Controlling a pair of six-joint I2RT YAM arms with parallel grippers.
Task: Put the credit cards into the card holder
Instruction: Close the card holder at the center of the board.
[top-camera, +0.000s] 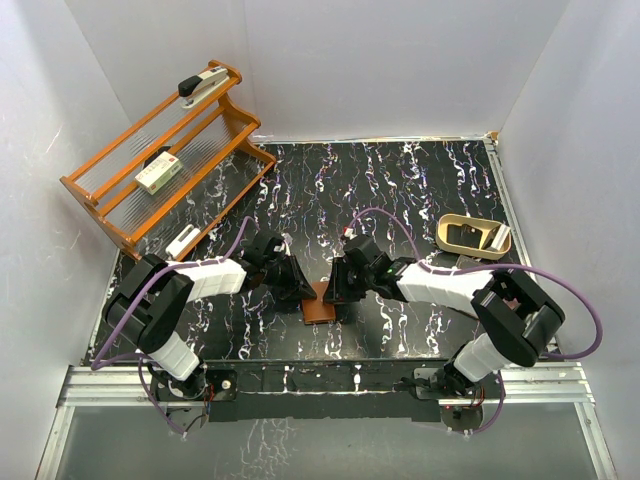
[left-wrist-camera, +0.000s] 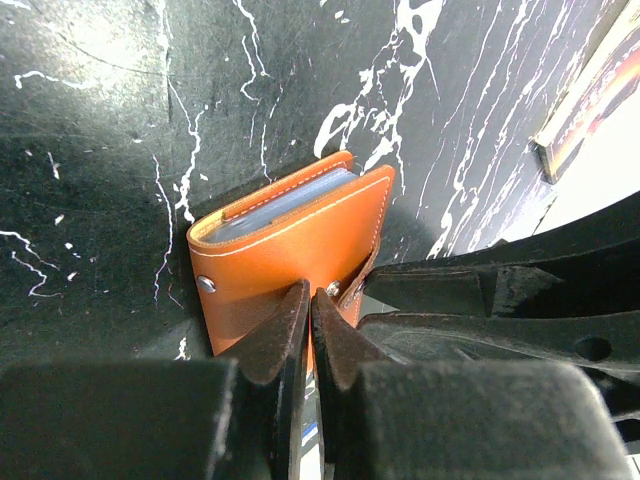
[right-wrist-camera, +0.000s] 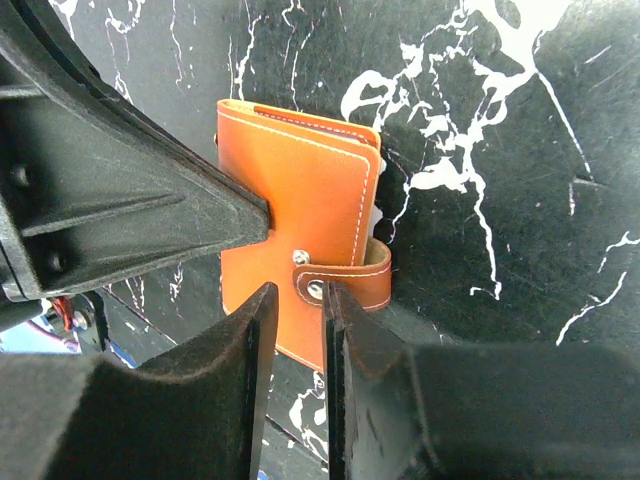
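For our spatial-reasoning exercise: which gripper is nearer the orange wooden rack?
Left. The left gripper meets the card holder on the side toward the rack; the right gripper is on the holder's opposite side, farther away.

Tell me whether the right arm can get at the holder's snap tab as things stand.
Probably yes. The right gripper has its fingertips either side of the snap tab end. The left gripper touches the holder beside the tab, not over it.
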